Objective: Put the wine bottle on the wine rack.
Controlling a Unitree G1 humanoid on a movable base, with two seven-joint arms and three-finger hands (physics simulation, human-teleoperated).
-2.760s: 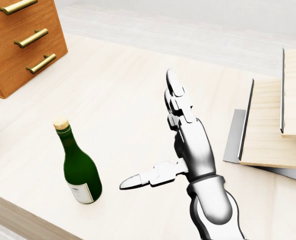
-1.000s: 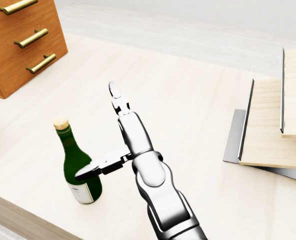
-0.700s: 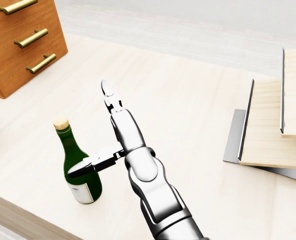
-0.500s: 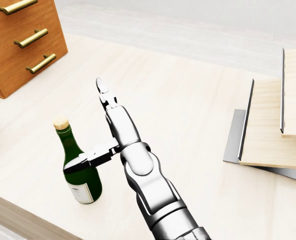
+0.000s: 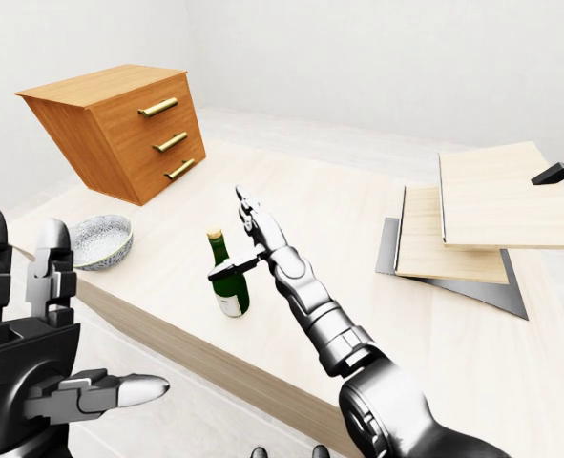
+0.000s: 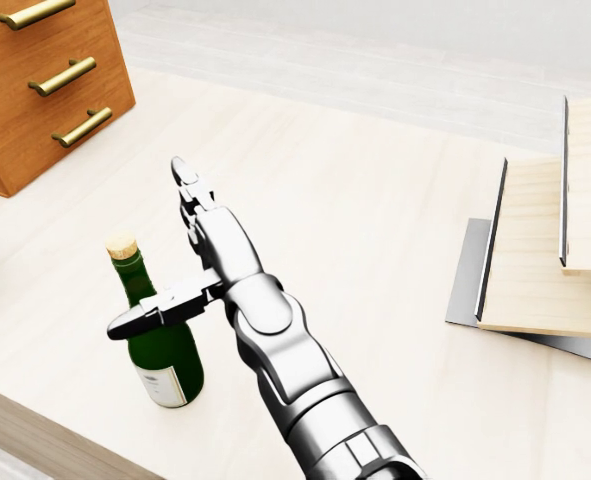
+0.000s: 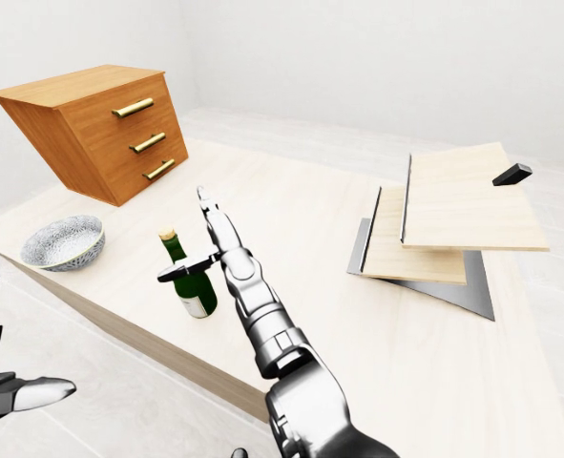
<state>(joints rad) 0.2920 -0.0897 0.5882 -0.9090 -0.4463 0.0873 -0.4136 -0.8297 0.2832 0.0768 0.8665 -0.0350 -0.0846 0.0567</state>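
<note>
The pale wood table (image 5: 377, 315) carries everything; toward the right of the left-eye view sits the wine rack (image 5: 482, 215), flat light boards stepped over a grey base plate; at upper left stands an orange-brown drawer chest (image 5: 119, 129) with brass handles, a speckled bowl (image 5: 98, 239) just beside it. The wine bottle (image 6: 160, 345) stands upright near the table's near edge, dark green glass, cork stopper, pale label. The right hand (image 6: 190, 265) is spread, thumb crossing the neck, fingers (image 6: 187, 185) straight beyond; it should settle lower round the wider body before closing, since smooth glass may slip. The left hand (image 5: 43, 372) hangs unclosed, empty.
</note>
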